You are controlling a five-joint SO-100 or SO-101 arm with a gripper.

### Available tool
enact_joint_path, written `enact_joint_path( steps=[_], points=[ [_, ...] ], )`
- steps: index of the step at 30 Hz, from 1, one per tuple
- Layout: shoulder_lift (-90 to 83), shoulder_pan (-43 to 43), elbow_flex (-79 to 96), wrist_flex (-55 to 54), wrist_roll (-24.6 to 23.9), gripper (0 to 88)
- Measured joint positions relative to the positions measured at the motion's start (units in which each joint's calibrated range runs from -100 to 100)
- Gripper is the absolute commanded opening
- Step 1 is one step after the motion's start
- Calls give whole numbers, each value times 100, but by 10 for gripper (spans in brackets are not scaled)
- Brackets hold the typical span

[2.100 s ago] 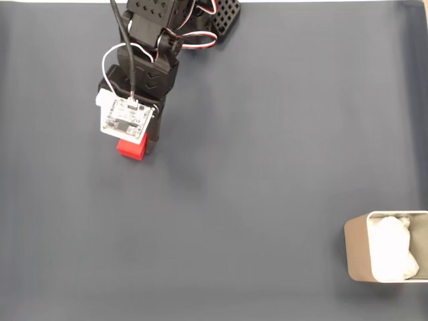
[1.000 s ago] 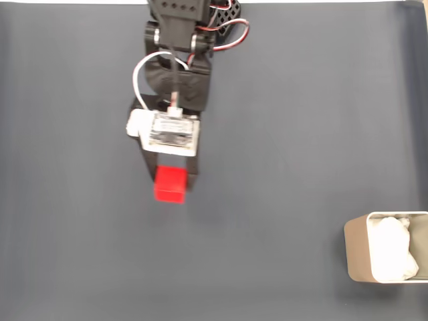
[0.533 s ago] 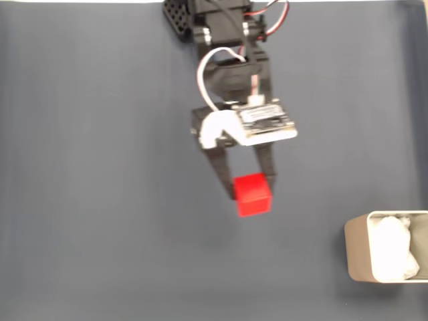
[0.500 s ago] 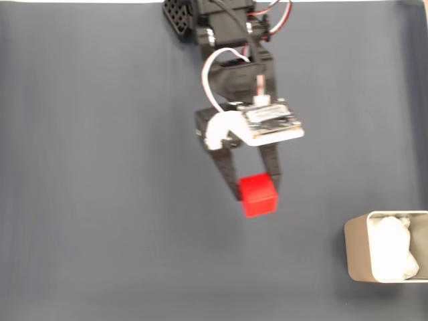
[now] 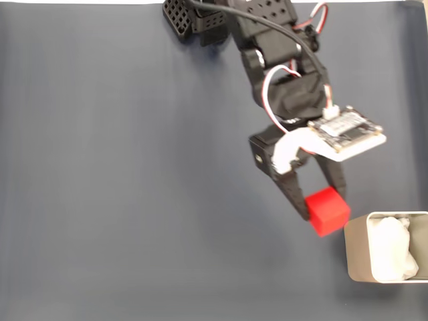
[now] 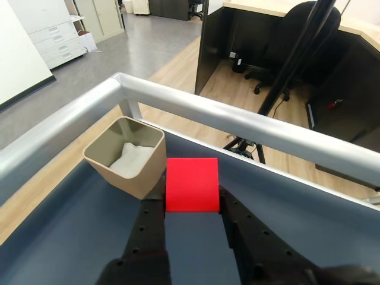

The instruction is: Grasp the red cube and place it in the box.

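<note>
Your box (image 5: 358,254) is cut off by the fixed view's right edge, and the arm there is motion-blurred. The gripper's (image 6: 191,205) fingertips are on either side of the cube in the wrist view. Surface is a dark blue-grey mat (image 5: 120,200) with a silver rail (image 6: 237,122) along the table edge; past it, wood floor and an office chair (image 6: 306,24). Gripper is clamped on the red cube (image 5: 327,210), plain bright red, held between the fingers just short of the tan, paper-lined box.
</note>
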Motion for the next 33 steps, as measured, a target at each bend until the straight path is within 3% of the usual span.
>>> enact_joint_path(
  steps=[13,33],
  points=[
    [1485,-356,-1754,48,0,0],
    [2536,-742,-2740,56,-44,0]
  ],
)
